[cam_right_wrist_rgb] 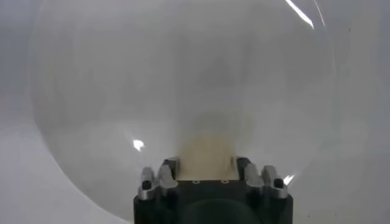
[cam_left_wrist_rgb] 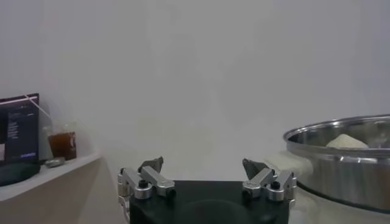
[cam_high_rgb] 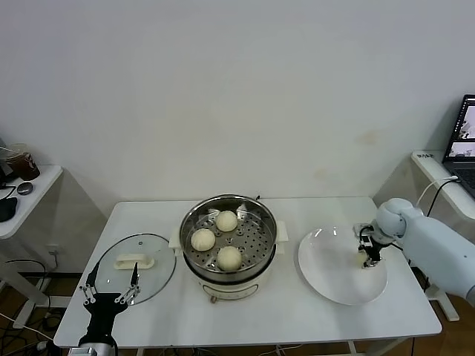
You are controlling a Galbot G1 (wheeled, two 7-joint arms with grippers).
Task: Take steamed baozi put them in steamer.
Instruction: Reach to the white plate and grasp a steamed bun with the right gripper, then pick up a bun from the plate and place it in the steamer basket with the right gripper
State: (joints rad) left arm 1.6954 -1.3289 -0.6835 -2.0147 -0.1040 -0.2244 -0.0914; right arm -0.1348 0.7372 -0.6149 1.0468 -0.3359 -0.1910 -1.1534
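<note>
Clamping right gripper [cam_high_rgb: 369,259] around the last steamed baozi [cam_right_wrist_rgb: 207,155] on the plate [cam_high_rgb: 326,278] near the table's right edge; risking squashing or slipping while lifting toward the steamer [cam_high_rgb: 228,239] mid-table, already holding three. Idling left gripper [cam_high_rgb: 111,291], spread, front-left.

wall [cam_high_rgb: 245,89]: plain white | side table [cam_high_rgb: 33,194]: white | laptop [cam_high_rgb: 464,141]: open

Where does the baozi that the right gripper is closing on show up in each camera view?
Head view: on the white plate, right of the steamer, hidden behind the right gripper.
Left wrist view: not in it; only the steamer.
Right wrist view: the baozi between the fingers, on the plate.
Shared landmark: the plate; the steamer links head and left wrist.
</note>
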